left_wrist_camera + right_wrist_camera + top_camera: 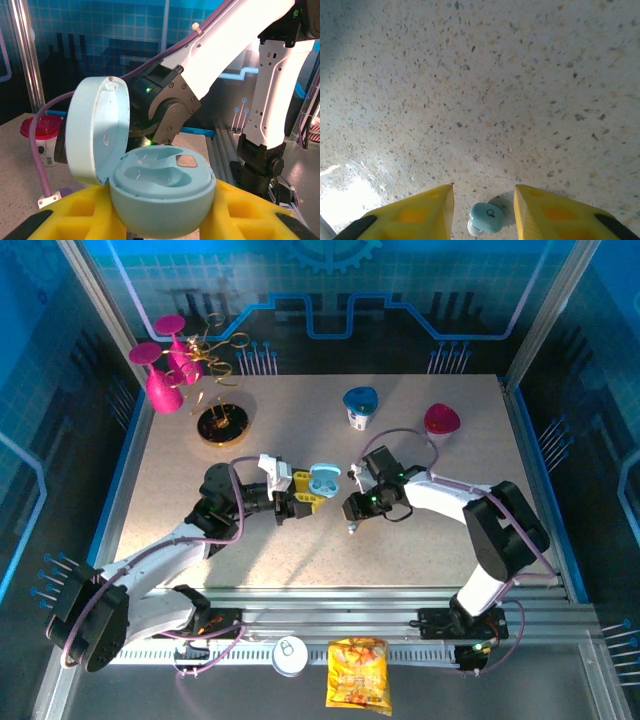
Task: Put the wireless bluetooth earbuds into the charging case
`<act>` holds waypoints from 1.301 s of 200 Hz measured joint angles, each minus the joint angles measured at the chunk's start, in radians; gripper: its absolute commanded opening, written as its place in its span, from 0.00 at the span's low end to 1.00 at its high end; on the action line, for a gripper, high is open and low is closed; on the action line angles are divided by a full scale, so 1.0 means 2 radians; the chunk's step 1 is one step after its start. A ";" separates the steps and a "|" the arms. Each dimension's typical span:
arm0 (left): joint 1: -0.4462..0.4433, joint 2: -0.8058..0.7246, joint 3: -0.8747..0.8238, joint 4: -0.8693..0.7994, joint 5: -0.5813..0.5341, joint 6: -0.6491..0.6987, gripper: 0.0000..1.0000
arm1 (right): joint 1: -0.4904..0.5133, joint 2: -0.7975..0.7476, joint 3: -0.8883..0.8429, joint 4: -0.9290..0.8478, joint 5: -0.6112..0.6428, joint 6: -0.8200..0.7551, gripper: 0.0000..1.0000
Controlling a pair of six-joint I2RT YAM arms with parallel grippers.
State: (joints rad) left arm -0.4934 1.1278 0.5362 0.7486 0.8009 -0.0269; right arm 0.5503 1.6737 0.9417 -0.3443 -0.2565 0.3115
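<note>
Closing on the pale blue earbud (487,217) calls for centring first: it lies on the table (480,90) between the right pincer (483,200)'s spread fingers (420,215), untouched. The left pincer (308,492) grips the charging case (162,195) nearby, lid (95,130) up, sockets (150,172) seemingly empty. A blue-lidded pot (360,405) and a magenta-lidded pot (441,420) stand well apart; nothing seems to block the way.

Magenta goblets (163,390), gold wire stand (222,425), blue-lidded cup (360,405), red-lidded cup (441,420) (far side), snack bag (359,675), tin can (290,655)
</note>
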 measured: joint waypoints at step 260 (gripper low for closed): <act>0.000 0.011 0.000 0.010 0.000 0.000 0.35 | 0.056 0.008 -0.009 0.002 0.044 0.066 0.37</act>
State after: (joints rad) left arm -0.4934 1.1492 0.5362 0.7681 0.8005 -0.0269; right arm 0.6621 1.6890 0.9237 -0.3393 -0.1688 0.4427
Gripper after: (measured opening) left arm 0.361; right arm 0.362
